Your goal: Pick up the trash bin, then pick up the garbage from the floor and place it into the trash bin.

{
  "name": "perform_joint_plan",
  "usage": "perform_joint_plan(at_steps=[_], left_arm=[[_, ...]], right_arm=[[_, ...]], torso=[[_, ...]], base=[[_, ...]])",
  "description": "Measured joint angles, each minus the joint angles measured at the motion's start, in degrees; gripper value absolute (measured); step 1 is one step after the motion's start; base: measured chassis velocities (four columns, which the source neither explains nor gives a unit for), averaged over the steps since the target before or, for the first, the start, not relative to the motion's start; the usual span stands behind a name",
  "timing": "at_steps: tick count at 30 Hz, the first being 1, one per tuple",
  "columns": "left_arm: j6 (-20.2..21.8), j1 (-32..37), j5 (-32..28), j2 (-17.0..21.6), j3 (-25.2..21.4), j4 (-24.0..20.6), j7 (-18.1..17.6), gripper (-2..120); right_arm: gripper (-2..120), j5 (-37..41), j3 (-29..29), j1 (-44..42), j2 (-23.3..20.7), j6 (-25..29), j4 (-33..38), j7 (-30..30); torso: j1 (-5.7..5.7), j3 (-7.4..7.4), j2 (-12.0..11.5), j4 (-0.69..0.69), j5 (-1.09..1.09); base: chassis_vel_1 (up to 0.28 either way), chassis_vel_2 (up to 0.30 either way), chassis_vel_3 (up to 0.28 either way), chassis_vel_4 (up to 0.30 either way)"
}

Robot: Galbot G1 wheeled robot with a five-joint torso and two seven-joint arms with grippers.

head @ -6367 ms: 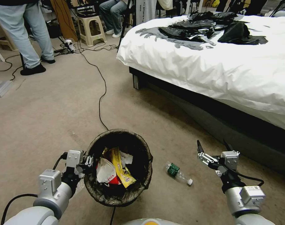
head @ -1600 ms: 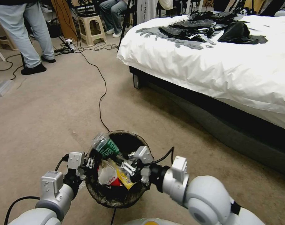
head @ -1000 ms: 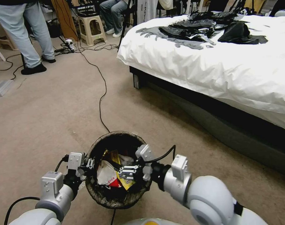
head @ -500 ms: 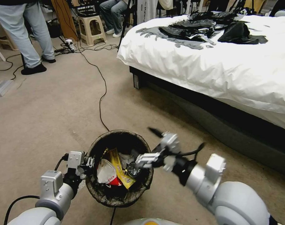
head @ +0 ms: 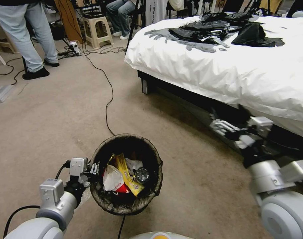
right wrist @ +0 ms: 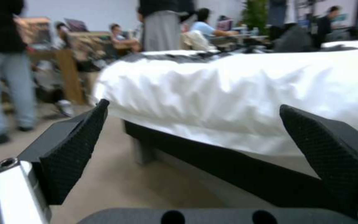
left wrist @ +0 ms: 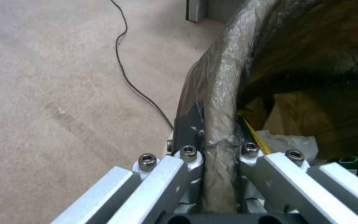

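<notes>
one thin grip: your left claw (left wrist: pixel 212 161) pinches only the trash bin (head: pixel 126 176) rim, so it could slip; right claw (right wrist: pixel 204 149) gapes wide, empty, near the bed (head: pixel 224 66).

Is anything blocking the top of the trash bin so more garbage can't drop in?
Nothing visible covers it. The trash bin is open on top, with garbage already inside. The left gripper only pinches the rim's edge; the right gripper is off beside the bed.
</notes>
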Motion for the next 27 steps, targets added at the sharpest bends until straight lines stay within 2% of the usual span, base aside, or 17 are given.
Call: perform_joint_plan(at_steps=[5, 9, 22, 27], left_arm=[[0.1, -0.3, -1.4, 0.0, -0.2, 0.0, -0.8, 1], [0.3, -0.3, -2.0, 0.1, -0.4, 0.0, -1.1, 1], [0.1, -1.1, -1.7, -0.8, -2.4, 0.0, -2.2, 1], [0.6, -1.2, -1.7, -2.1, -4.2, 0.0, -2.5, 1]], right_arm=[[100, -7.6, 4.3, -5.6, 3.3, 4.6, -3.8, -3.4], [100, -10.7, 5.1, -8.1, 4.9, 7.6, -5.6, -4.7], [100, -15.1, 3.9, -12.4, 8.3, 11.7, -5.6, -5.5], [100, -15.7, 1.4, -14.0, 8.2, 12.3, -4.6, -2.5]], torso=[[0.00, 0.00, 0.0, -0.01, 0.00], [0.00, 0.00, 0.0, 0.00, 0.01], [0.00, 0.00, 0.0, 0.00, 0.00], [0.00, 0.00, 0.0, 0.00, 0.00]], base=[[0.000, 0.000, 0.000, 0.000], [0.000, 0.000, 0.000, 0.000], [0.000, 0.000, 0.000, 0.000], [0.000, 0.000, 0.000, 0.000]])
